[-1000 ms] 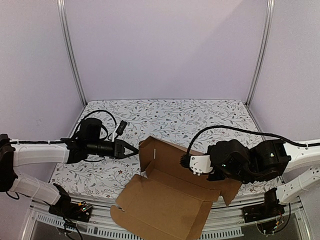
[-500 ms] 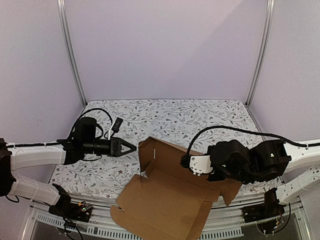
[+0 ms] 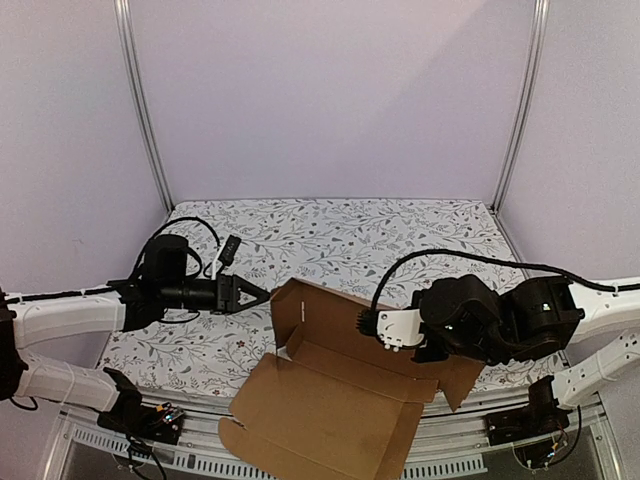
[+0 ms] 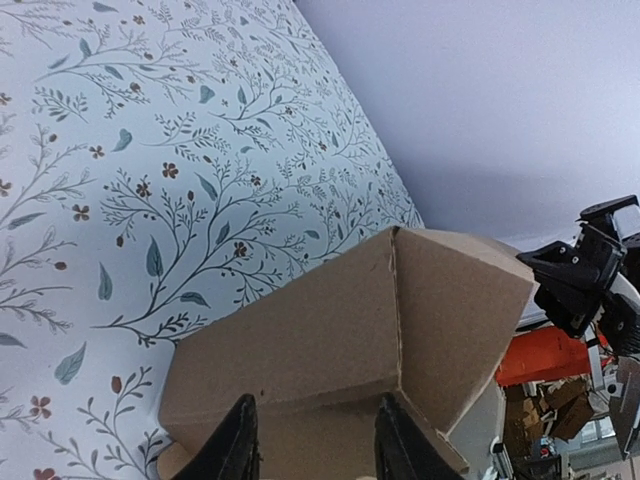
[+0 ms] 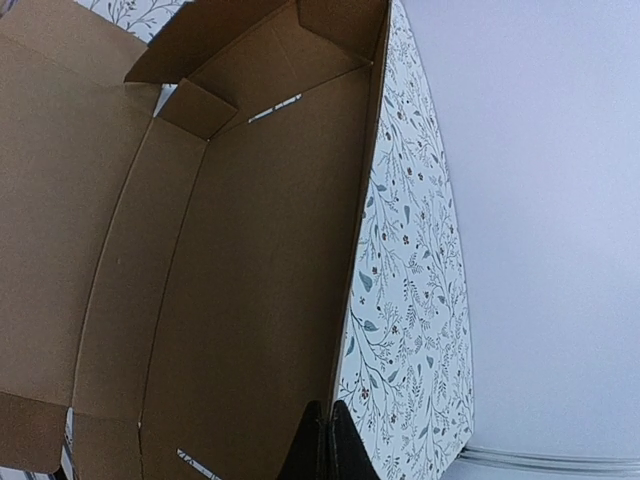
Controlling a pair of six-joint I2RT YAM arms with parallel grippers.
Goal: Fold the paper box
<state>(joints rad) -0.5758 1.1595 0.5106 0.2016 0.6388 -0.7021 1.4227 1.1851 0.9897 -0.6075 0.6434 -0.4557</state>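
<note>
1. The paper box lies at lower centre of the top view, on the near edge of the floral table. It is plain brown corrugated card, with rear and left walls raised and the front panel flat.
2. Step in hand, by judgement: squaring the box's upper-left corner. Your left gripper sits just beside that corner, fingers apart.
3. Your right gripper, fingers together, meets the rear wall's rim.
4. Next, you likely need both walls steadied before tucking any flap.
</note>
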